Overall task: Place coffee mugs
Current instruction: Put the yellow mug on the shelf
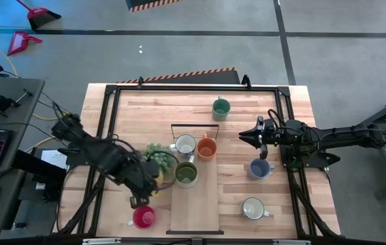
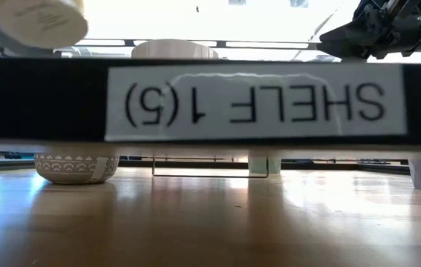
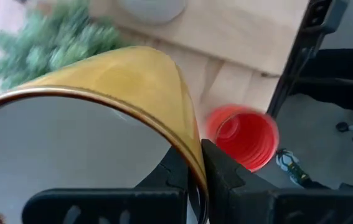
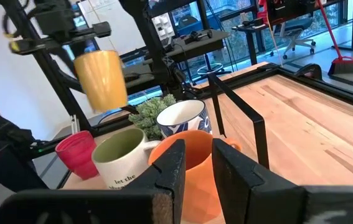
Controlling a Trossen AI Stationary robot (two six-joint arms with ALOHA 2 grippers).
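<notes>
A mustard-yellow coffee mug [image 4: 101, 78] hangs in the air above the table's near left part, with my left gripper [image 3: 200, 163] shut on its rim. Below it, a red mug [image 1: 143, 218] stands on the table. A white-and-blue mug [image 1: 184, 145], an orange mug [image 1: 207, 148] and an olive-green mug [image 1: 186, 174] stand on the wooden shelf board [image 1: 199, 211]. A teal mug [image 1: 220, 107], a blue-grey mug [image 1: 259, 168] and a cream mug [image 1: 252, 208] stand on the table. My right gripper [image 4: 199, 162] hovers level right of the orange mug, slightly open and holding nothing. My left gripper holds the yellow mug by its rim [image 3: 192, 146], one finger inside the mug and one outside against the wall. The fingers come from above, pointing down. The mug hangs below them with its mouth up, slightly tilted, lifted clear of the table.
A spiky green potted plant [image 1: 157, 156] stands just left of the shelf board, close under the held mug. A black metal frame [image 1: 107, 109] runs around the tabletop. In the low view a labelled shelf bar [image 2: 255, 100] blocks most of the scene; the plant's patterned pot [image 2: 76, 167] stands behind it.
</notes>
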